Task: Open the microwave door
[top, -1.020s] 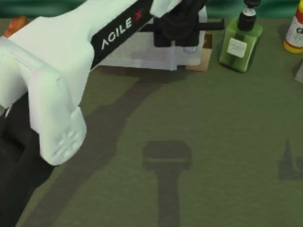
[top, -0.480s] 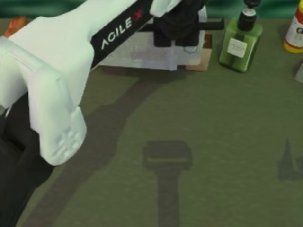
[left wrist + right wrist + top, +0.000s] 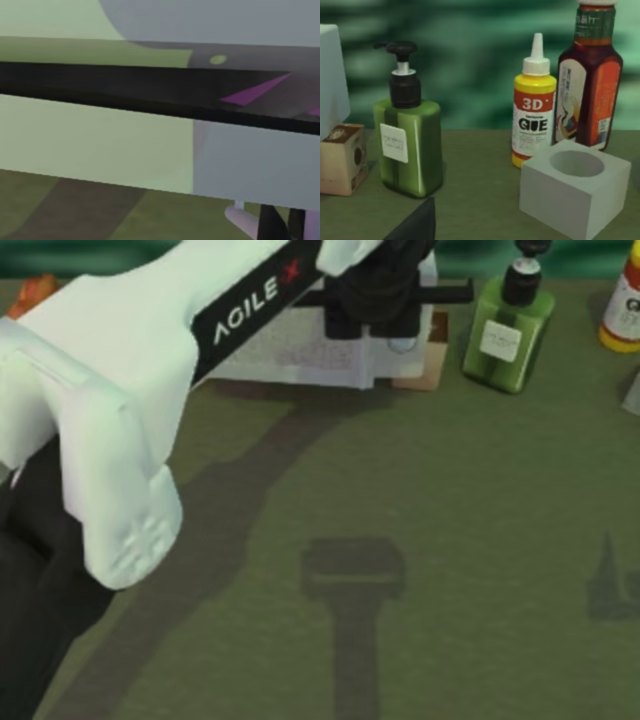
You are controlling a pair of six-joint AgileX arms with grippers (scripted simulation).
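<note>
**Left arm reaches over the microwave at the back of the table**

The microwave stands at the far edge of the green table, a little left of the middle in the top view. Most of it is hidden under the left arm, a broad white limb with a black strip that crosses from the near left corner up to the oven. The left pincer is a dark shape over the right part of the microwave; whether its fingers are apart or together cannot be told from above.

The left wrist view sits very close to the microwave: a pale green panel, a grey surface beside it, and a long dark gap running across between them. The microwave door cannot be set apart with certainty there, nor can its angle be judged.

Just right of the oven stands a small tan box, then a green pump bottle. A yellow glue bottle is at the right edge.

Of the right pincer itself only a dark fingertip is in sight, at the bottom left of the right wrist view. The right wrist view shows the pump bottle, the glue bottle, a dark sauce bottle and a grey block with a round hollow.
</note>
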